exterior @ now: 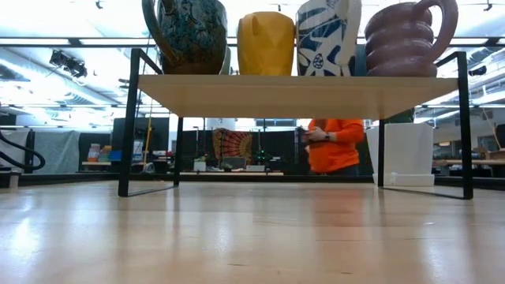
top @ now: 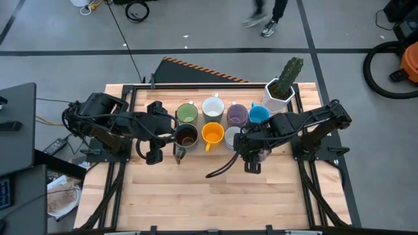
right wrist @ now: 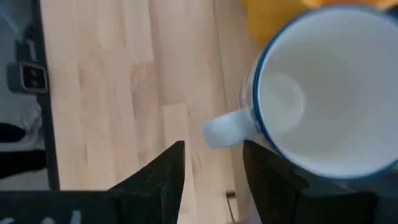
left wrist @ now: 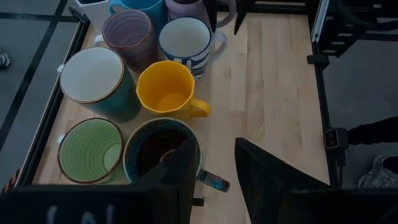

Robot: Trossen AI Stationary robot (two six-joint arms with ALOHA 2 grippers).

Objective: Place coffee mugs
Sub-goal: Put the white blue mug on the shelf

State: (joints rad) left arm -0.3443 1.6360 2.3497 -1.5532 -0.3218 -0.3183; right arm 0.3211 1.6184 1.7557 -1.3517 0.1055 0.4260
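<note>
Eight mugs stand in two rows on a raised wooden shelf [exterior: 300, 95]. The far row holds green [top: 187, 113], white [top: 212, 108], lavender [top: 236, 114] and blue [top: 258, 115]. The near row holds dark brown [top: 187, 136], orange [top: 212, 134], a pale white one with a blue rim [right wrist: 311, 93] and a ribbed lavender one [exterior: 406, 39]. My left gripper [left wrist: 217, 177] is open at the dark mug [left wrist: 155, 152], with the mug's handle [left wrist: 212, 182] between its fingers. My right gripper [right wrist: 214, 168] is open, its fingers just short of the pale mug's handle [right wrist: 224, 132]. My left gripper has one finger [left wrist: 183, 168] standing over the dark mug's rim beside the handle, coming from the table's left and slanting down. The other finger is on the handle's near side. I cannot tell whether either finger touches the mug, which stands upright on the shelf.
A white faceted planter with a cactus [top: 279, 88] stands at the shelf's far right end. Black frame legs [exterior: 126, 126] carry the shelf. Bare wood [top: 209, 196] lies on the near side of the mugs. A person in orange [exterior: 335, 146] is in the room behind.
</note>
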